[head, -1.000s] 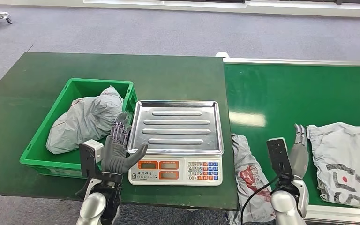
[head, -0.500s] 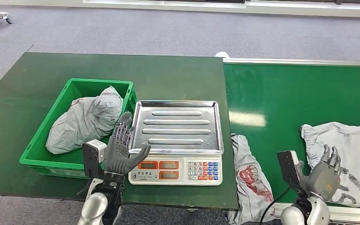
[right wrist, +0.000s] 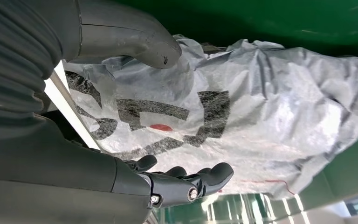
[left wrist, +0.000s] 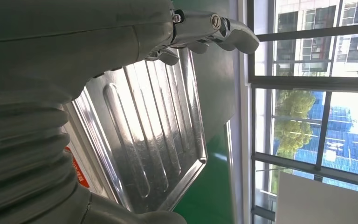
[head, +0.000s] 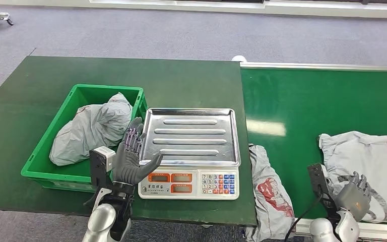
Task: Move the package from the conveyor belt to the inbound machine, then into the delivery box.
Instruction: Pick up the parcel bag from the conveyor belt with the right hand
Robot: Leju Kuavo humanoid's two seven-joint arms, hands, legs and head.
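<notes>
The grey package lay on the conveyor belt, right of the scale, soft, crumpled and probably light, best gathered by its near edge, where the right hand hovered open and empty.

A: Which elements differ from the earlier pictures?

B: The right hand, first raised edge-on between the two bags on the conveyor belt, has dropped toward the near edge and turned, fingers now spread at the near corner of the grey package.

A: And the package itself?

B: It has travelled along the belt toward the scale; its leading edge lies nearer the red-printed bag.

A: The left hand?

B: Raised slightly beside the scale's tray.
</notes>
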